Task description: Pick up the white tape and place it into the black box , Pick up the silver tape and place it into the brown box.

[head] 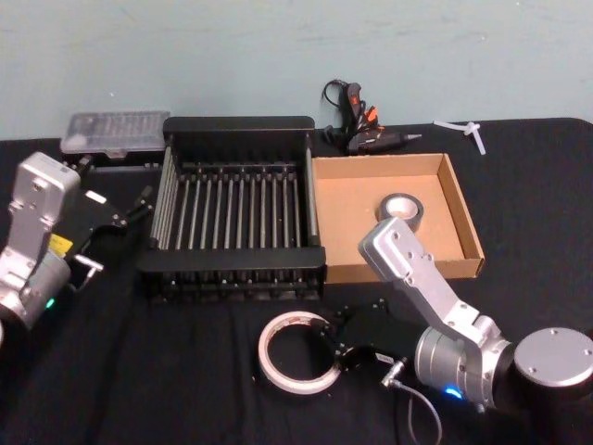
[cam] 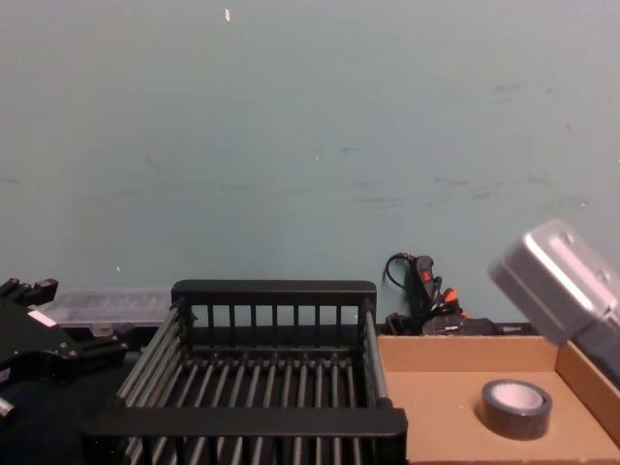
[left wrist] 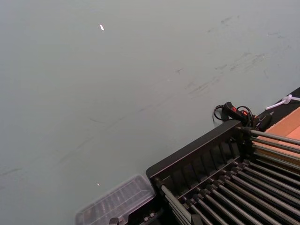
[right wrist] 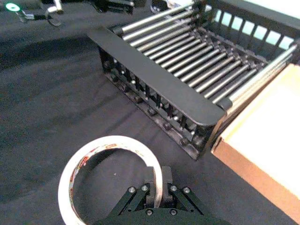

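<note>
White tape (head: 295,364) just off the black cloth at the near edge, in front of the black box (head: 236,129), barely lifted. Right gripper (right wrist: 156,190) low at the ring's right-hand side, fingers (right wrist: 151,184) clamped on the band, one inside the ring and one outside; contact looks made, though firmness of the pinch cannot be judged. Ring otherwise free of neighbours, well apart from the crate's near rim.

Judged status: half done. Silver tape (head: 402,209) already standing in the brown box (head: 461,202), near its middle right. White tape outstanding: lift further, carry forward, release into the crate.

Clearance: crate's thick near rim directly between tape and drop point, so a clear rise needed before any forward travel. Crate interior bare, bar floor open across its whole width, ample for the wide ring. Crate's right wall touching the cardboard tray's left wall, no gap there; drift rightward to be avoided.

Left gripper (head: 130,211) parked beside the crate's left wall, fingers spread and holding nothing, clear of the carry path.

Beyond: clear plastic case (head: 116,132) behind the crate's left corner, glue gun (head: 363,128) behind the tray, both out of the way.
</note>
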